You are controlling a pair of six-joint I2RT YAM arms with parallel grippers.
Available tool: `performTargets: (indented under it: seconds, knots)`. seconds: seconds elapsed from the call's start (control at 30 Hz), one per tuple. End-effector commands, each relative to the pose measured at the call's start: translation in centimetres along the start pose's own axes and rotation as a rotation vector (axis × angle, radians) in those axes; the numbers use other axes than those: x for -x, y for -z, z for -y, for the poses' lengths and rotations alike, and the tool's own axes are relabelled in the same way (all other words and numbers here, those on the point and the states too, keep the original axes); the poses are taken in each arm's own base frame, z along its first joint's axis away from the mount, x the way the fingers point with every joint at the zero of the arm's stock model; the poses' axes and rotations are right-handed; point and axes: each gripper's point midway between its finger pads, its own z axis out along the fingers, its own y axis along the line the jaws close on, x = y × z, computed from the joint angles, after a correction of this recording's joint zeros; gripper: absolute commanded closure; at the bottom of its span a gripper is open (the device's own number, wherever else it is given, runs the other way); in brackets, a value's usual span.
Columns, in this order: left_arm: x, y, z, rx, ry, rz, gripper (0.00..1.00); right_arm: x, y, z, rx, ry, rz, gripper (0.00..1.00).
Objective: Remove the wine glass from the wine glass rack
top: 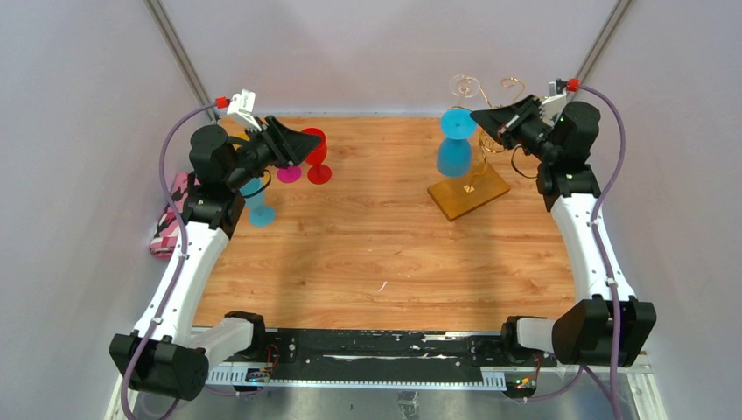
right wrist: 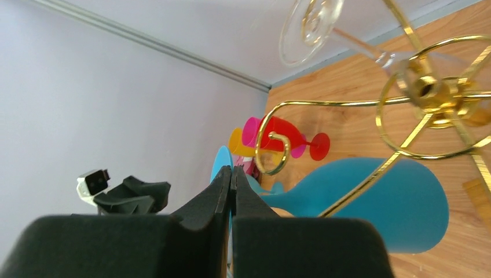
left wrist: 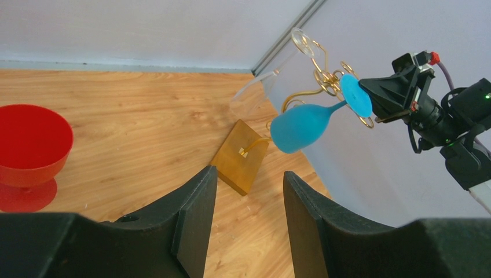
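The wine glass rack (top: 468, 191) stands at the back right, gold wire on a brown wooden base (left wrist: 240, 156). A blue wine glass (top: 453, 157) hangs bowl down at its wire arms (right wrist: 431, 92), tilted. My right gripper (top: 479, 118) is shut on the thin edge of this glass's round foot (left wrist: 356, 95); in the right wrist view the foot (right wrist: 221, 159) shows as a blue sliver between the closed pads. A clear wine glass (left wrist: 260, 92) hangs on the far side of the rack. My left gripper (left wrist: 250, 174) is open and empty at the back left, far from the rack.
A red glass (top: 317, 157), a magenta one (top: 289, 173) and another blue one (top: 260, 208) stand at the back left under my left arm. A pink patterned cloth (top: 166, 227) lies off the table's left edge. White walls close the back and sides.
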Motion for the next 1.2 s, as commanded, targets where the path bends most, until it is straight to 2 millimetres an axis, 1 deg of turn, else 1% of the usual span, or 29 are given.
performTargets:
  seconds: [0.0,0.03,0.07,0.13,0.2,0.23,0.3,0.37,0.4,0.43,0.47,0.53,0.57,0.6,0.67,0.73,0.9,0.97,1.03,1.17]
  knots:
    - [-1.2,-1.0,-1.6,0.036,-0.011,-0.017,0.49,-3.3,-0.8,-4.0,0.134,0.001,-0.134,1.00]
    - [-1.6,-1.3,-2.1,0.047,-0.009,-0.024,0.50,-4.0,-1.0,-4.8,0.156,0.000,-0.158,1.00]
    - [-1.5,-1.6,-2.2,0.040,-0.019,-0.013,0.50,-4.7,-1.0,-5.7,0.184,-0.001,-0.182,1.00]
    - [-1.9,-2.1,-2.1,0.014,-0.025,-0.012,0.50,-5.1,-0.7,-7.3,0.235,0.001,-0.197,1.00]
    - [-2.4,-2.8,-1.2,-0.064,-0.027,-0.012,0.50,-4.8,0.1,-9.2,0.303,0.016,-0.185,1.00]
    - [-2.6,-3.0,-0.5,-0.112,-0.022,-0.009,0.49,-4.4,0.8,-10.8,0.367,0.043,-0.163,1.00]
    - [-2.8,-3.2,1.3,-0.227,-0.020,0.007,0.47,-3.9,2.0,-13.4,0.460,0.065,-0.148,1.00]
    - [-2.8,-3.1,3.3,-0.350,-0.020,0.034,0.42,-3.6,3.3,-15.8,0.551,0.077,-0.139,1.00]
    - [-2.7,-3.0,4.1,-0.407,-0.013,0.055,0.39,-3.5,4.0,-16.9,0.588,0.082,-0.137,1.00]
    - [-2.4,-2.7,5.1,-0.474,-0.006,0.088,0.35,-3.3,4.6,-17.9,0.622,0.086,-0.135,1.00]
    - [-1.7,-2.0,6.5,-0.582,0.018,0.138,0.31,-3.3,5.3,-18.9,0.652,0.094,-0.132,1.00]
    - [-1.3,-0.3,8.5,-0.771,0.070,0.192,0.26,-3.2,6.2,-20.1,0.684,0.104,-0.126,1.00]
    - [-1.6,-0.4,8.6,-0.810,0.115,0.168,0.23,-3.1,6.7,-20.7,0.698,0.113,-0.117,1.00]
    - [-1.9,-1.1,8.5,-0.820,0.133,0.142,0.23,-3.1,7.2,-21.2,0.711,0.120,-0.109,1.00]
    - [-2.5,-2.0,8.8,-0.836,0.131,0.121,0.23,-3.0,8.0,-22.0,0.736,0.130,-0.094,1.00]
    - [-3.1,-2.2,9.6,-0.856,0.112,0.118,0.22,-3.1,8.5,-22.6,0.753,0.134,-0.086,1.00]
    - [-2.8,-1.4,13.0,-0.939,0.067,0.145,0.21,-3.7,9.1,-23.6,0.807,0.118,-0.083,1.00]
    - [-2.4,-0.9,13.9,-0.963,0.059,0.154,0.20,-4.0,9.0,-23.8,0.821,0.105,-0.093,1.00]
    - [-2.0,-0.6,14.4,-0.975,0.060,0.162,0.20,-4.3,8.6,-23.7,0.826,0.090,-0.097,1.00]
    - [-1.8,-0.1,14.7,-0.980,0.061,0.167,0.20,-4.9,8.3,-24.1,0.852,0.061,-0.120,1.00]
